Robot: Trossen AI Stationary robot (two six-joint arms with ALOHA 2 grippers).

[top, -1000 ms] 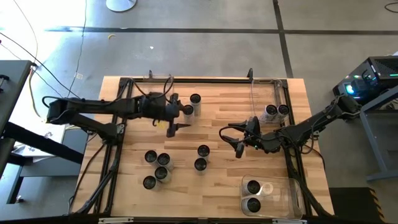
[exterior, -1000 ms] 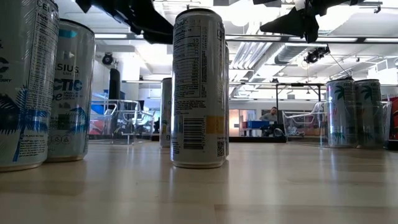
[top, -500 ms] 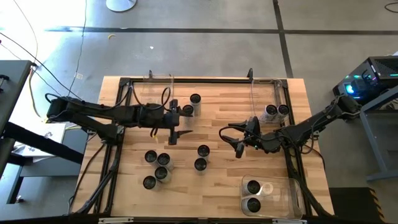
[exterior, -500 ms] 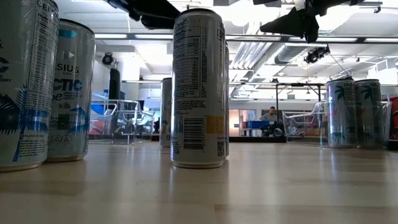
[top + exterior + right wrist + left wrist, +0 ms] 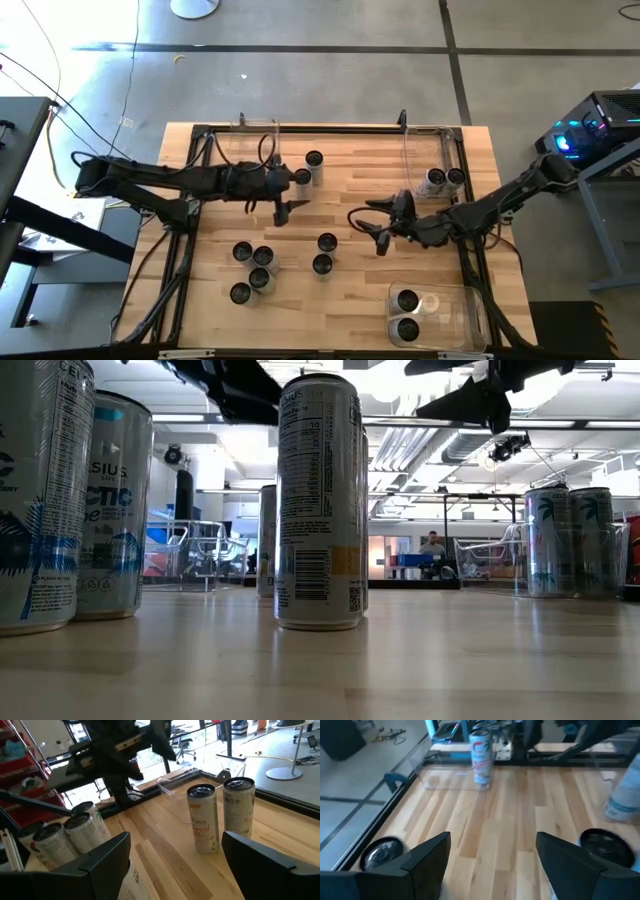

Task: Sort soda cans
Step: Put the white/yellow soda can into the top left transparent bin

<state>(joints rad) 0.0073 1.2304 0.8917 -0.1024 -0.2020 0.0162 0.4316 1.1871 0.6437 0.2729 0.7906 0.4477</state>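
Several slim silver soda cans stand upright on the wooden table. Two stand toward the far side [image 5: 308, 169], two in the middle [image 5: 325, 253], and a cluster sits near-left [image 5: 252, 271]. My left gripper [image 5: 288, 208] is open and hovers above the table, between the far pair and the cluster. Its wrist view shows open fingers [image 5: 425, 857] over bare wood, with a can [image 5: 481, 757] farther off. My right gripper [image 5: 362, 230] is open too, hovering right of the middle pair. Its wrist view faces the far pair [image 5: 205, 820].
A clear bin [image 5: 470, 300] at the near-right corner holds cans. Another clear bin [image 5: 407, 165] at the far right holds two cans [image 5: 444, 179]. A third clear bin [image 5: 258, 130] sits at the far left. A dark frame [image 5: 330, 128] edges the table. Bare wood lies between the grippers.
My left gripper has turned so that its fingers point more toward the table's right; it stays open. My right gripper has barely moved. No can has moved.
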